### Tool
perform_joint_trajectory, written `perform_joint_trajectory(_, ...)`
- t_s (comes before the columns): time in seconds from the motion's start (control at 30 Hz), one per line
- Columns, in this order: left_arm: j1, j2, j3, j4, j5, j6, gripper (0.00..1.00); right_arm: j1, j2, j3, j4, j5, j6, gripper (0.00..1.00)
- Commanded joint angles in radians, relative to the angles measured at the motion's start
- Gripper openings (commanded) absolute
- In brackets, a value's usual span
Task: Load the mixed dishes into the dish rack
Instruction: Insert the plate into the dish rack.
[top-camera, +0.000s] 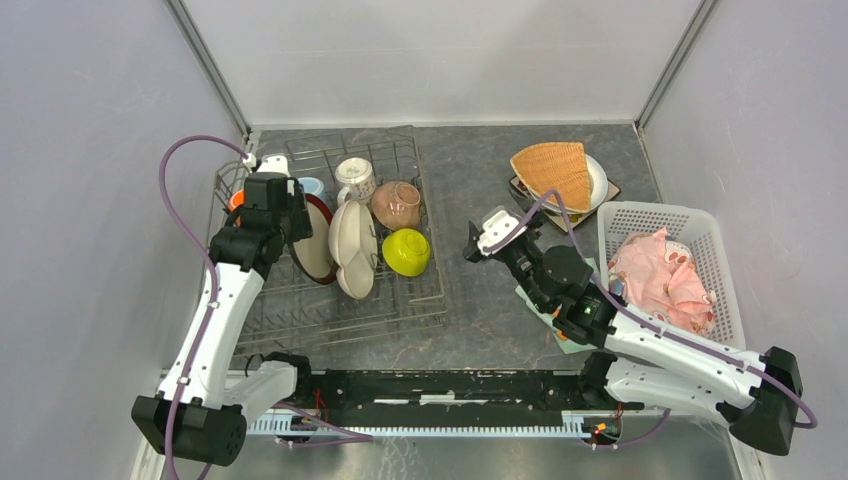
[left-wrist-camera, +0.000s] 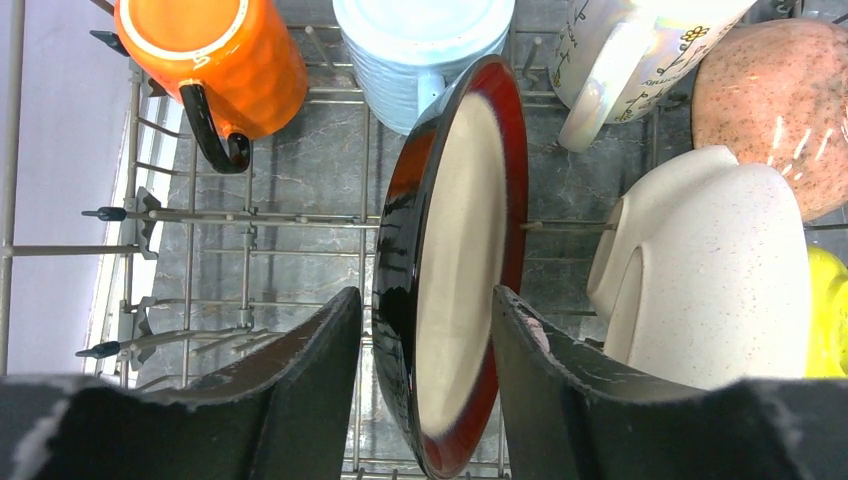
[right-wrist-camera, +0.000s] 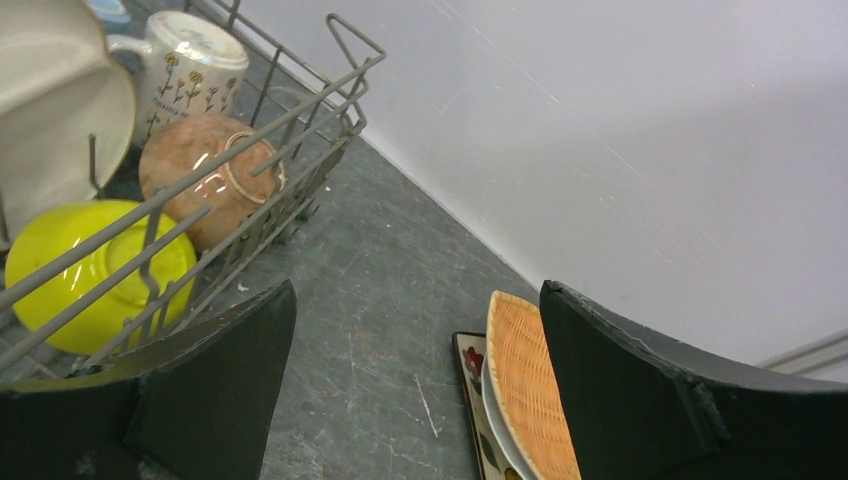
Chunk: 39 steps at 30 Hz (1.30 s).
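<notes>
**Seven in the rack, three plates still out**

One grey surface (top-camera: 480, 290), and on its left side one dish rack (top-camera: 300, 310), the big wire one. Over on the right there's one white perforated basket (top-camera: 650, 212) with a pink cloth (top-camera: 660, 275) bunched inside.

Plates, five total. Two stand on edge in the rack: the red-rimmed plate (left-wrist-camera: 460, 200) and, just to its right, the cream three-section plate (top-camera: 353, 245). The other three are stacked at the far right of the surface, well apart from the rack, woven tan plate (top-camera: 552, 172) on top of the white plate (top-camera: 598, 185), square floral plate underneath.

Bowls, two, both in the rack's right part: tan bowl (top-camera: 396, 204) and, nearer the arms, lime-green bowl (top-camera: 405, 251).

Mugs, three, all along the rack's far end: orange mug (left-wrist-camera: 215, 50), light-blue mug (left-wrist-camera: 420, 45), white patterned mug (top-camera: 354, 178).

Left gripper (left-wrist-camera: 427, 300) straddles the red-rimmed plate — jaws parted, a sliver of gap showing on one side, so not clamped. Right gripper (right-wrist-camera: 415, 290) hangs over bare surface between rack and stack — jaws spread wide, nothing in them.
</notes>
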Motion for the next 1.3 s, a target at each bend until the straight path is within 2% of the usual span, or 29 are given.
perform_joint_trajectory(0.0, -0.001, -0.023, 0.006, 0.033, -0.017, -0.015, 0.59, -0.045, 0.027, 0.091, -0.034, -0.004, 0.099, 0.98)
perform_joint_trajectory(0.1, -0.001, -0.02, -0.038, 0.073, -0.09, -0.002, 0.61, -0.057, 0.036, 0.092, -0.035, -0.026, 0.114, 0.98)
perform_joint_trajectory(0.23, -0.003, 0.004, -0.041, 0.085, -0.067, 0.002, 0.58, -0.063, 0.043, 0.093, -0.037, -0.044, 0.124, 0.98)
perform_joint_trajectory(0.37, -0.002, -0.005, -0.032, 0.065, -0.051, 0.027, 0.39, -0.069, 0.025, 0.087, -0.045, -0.042, 0.119, 0.98)
perform_joint_trajectory(0.53, -0.002, -0.086, -0.029, 0.049, 0.037, 0.066, 0.1, -0.083, -0.005, 0.058, -0.036, -0.041, 0.115, 0.98)
perform_joint_trajectory(0.6, -0.002, -0.115, -0.031, 0.034, 0.064, 0.067, 0.03, -0.086, -0.013, 0.054, -0.041, -0.042, 0.112, 0.98)
perform_joint_trajectory(0.9, -0.002, -0.161, -0.021, -0.077, 0.152, 0.005, 0.02, -0.098, -0.036, 0.045, -0.042, -0.042, 0.114, 0.98)
perform_joint_trajectory(1.07, -0.003, -0.143, -0.029, -0.113, 0.215, -0.02, 0.08, -0.097, -0.038, 0.042, -0.041, -0.045, 0.125, 0.98)
perform_joint_trajectory(1.2, -0.004, -0.14, -0.006, -0.156, 0.186, -0.009, 0.02, -0.099, -0.044, 0.036, -0.043, -0.043, 0.127, 0.98)
perform_joint_trajectory(1.27, -0.004, -0.14, 0.005, -0.153, 0.17, 0.013, 0.06, -0.1, -0.043, 0.03, -0.042, -0.04, 0.127, 0.98)
